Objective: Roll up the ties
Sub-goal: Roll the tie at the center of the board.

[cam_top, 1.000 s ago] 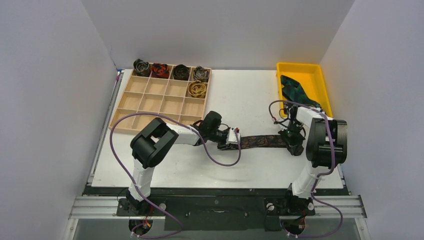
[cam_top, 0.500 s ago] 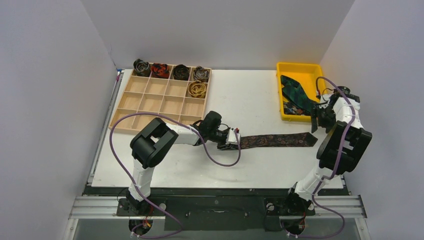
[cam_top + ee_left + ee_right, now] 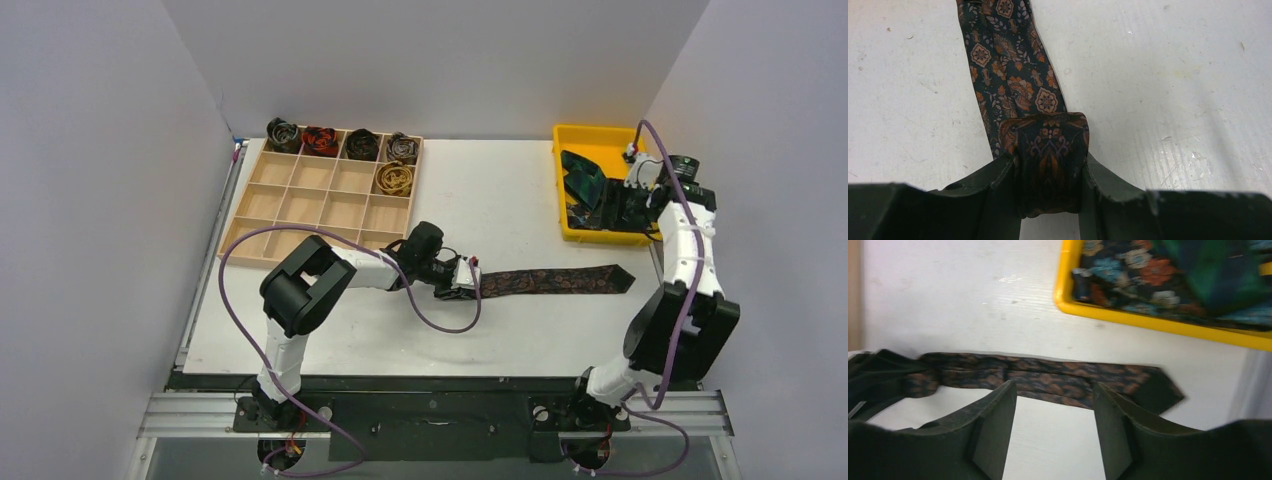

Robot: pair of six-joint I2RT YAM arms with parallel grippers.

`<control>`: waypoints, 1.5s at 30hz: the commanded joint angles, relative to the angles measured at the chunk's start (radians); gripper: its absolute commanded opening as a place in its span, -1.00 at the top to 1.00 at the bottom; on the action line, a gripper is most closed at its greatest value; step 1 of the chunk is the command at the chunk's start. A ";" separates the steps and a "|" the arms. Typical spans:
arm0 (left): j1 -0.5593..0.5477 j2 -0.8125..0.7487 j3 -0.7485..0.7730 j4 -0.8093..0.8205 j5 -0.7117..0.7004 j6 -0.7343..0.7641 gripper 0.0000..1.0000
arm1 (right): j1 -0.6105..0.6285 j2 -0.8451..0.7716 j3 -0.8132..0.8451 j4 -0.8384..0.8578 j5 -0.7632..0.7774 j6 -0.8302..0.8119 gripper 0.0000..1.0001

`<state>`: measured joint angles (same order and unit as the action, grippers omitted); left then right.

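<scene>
A dark brown patterned tie (image 3: 555,281) lies flat across the table, its pointed end to the right (image 3: 1158,390). Its left end is wound into a small coil (image 3: 1050,150), and my left gripper (image 3: 466,280) is shut on that coil, a finger (image 3: 998,185) on each side. My right gripper (image 3: 612,205) hangs open and empty above the near part of the yellow tray (image 3: 600,131), well clear of the flat tie. A green-blue tie (image 3: 582,178) lies in the tray, over a floral one (image 3: 1128,265).
A wooden divided box (image 3: 300,205) stands at the back left. It holds several rolled ties, among them a red one (image 3: 321,140) and a gold one (image 3: 394,178). White walls close in on both sides. Purple cables loop off both arms.
My right gripper opened, let go of the tie's right end and swung up and back over the yellow tray. The tie stays flat. The left gripper has not moved.
</scene>
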<state>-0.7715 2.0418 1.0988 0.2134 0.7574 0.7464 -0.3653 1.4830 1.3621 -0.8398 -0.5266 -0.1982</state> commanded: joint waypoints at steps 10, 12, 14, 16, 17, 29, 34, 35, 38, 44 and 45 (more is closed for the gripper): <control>-0.001 0.093 -0.061 -0.303 -0.124 -0.036 0.90 | 0.462 0.213 -0.242 0.112 -0.245 0.231 0.11; -0.001 0.093 -0.062 -0.303 -0.127 -0.040 0.90 | 0.514 0.244 -0.254 0.178 -0.245 0.263 0.13; -0.002 0.091 -0.061 -0.304 -0.130 -0.042 0.90 | 0.554 0.268 -0.268 0.226 -0.250 0.292 0.13; -0.001 0.092 -0.061 -0.306 -0.131 -0.042 0.89 | 0.579 0.282 -0.286 0.284 -0.258 0.331 0.14; -0.001 0.093 -0.059 -0.306 -0.132 -0.043 0.89 | 0.587 0.292 -0.290 0.302 -0.264 0.358 0.14; -0.001 0.098 -0.056 -0.303 -0.132 -0.055 0.89 | 0.642 0.353 -0.339 0.431 -0.360 0.435 0.24; 0.000 0.097 -0.057 -0.304 -0.131 -0.056 0.89 | 0.632 0.341 -0.331 0.374 -0.429 0.390 0.22; 0.001 0.096 -0.058 -0.303 -0.131 -0.057 0.88 | 0.628 0.326 -0.330 0.340 -0.434 0.377 0.20; 0.001 0.095 -0.059 -0.304 -0.132 -0.056 0.89 | 0.622 0.294 -0.331 0.288 -0.454 0.334 0.11; 0.001 0.099 -0.054 -0.307 -0.130 -0.053 0.89 | 0.638 0.305 -0.333 0.324 -0.457 0.376 0.09; 0.000 0.098 -0.054 -0.309 -0.128 -0.052 0.89 | 0.638 0.307 -0.332 0.330 -0.450 0.379 0.09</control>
<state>-0.7624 2.0399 1.1072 0.1772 0.7578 0.6739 0.2497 1.8221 1.0298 -0.5358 -0.9188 0.1715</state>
